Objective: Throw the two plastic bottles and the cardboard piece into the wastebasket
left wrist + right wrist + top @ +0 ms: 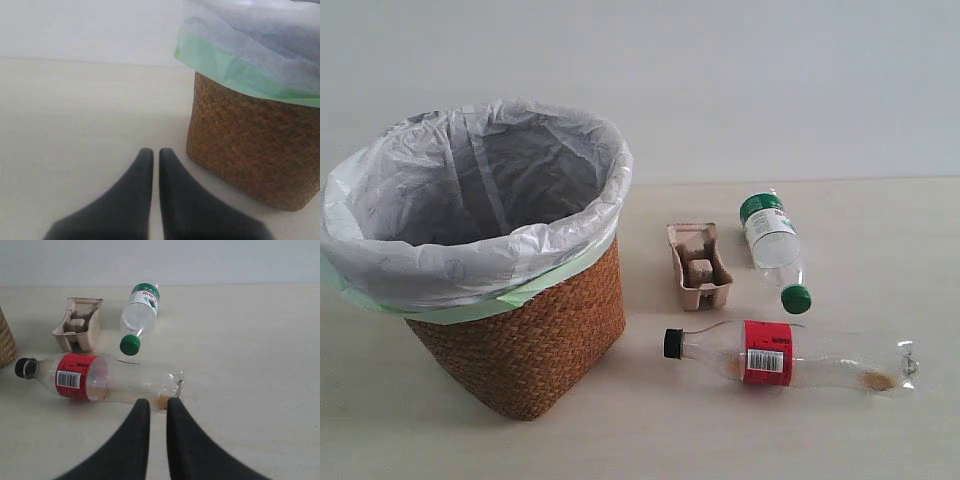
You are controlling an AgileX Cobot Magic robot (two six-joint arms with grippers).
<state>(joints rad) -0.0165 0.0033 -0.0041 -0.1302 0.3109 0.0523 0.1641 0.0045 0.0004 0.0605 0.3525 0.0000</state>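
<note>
The wicker wastebasket [530, 350] with its white, green-edged bag stands on the left of the table. To its right lies the beige cardboard piece [698, 265]. The short green-capped bottle [772, 245] lies beside that, and the long black-capped, red-labelled bottle [790, 357] lies in front of both. Neither gripper shows in the exterior view. My left gripper [156, 152] is shut and empty over bare table next to the wastebasket [250, 150]. My right gripper [156, 402] is shut with a narrow gap, held high above the table and well back from the long bottle [100, 380]. Beyond lie the short bottle [139, 317] and cardboard piece [77, 330].
The tabletop [880, 440] is pale beige and a plain white wall stands behind it. A sliver of the wastebasket [5, 340] shows at the edge of the right wrist view. The bag overhangs the basket rim.
</note>
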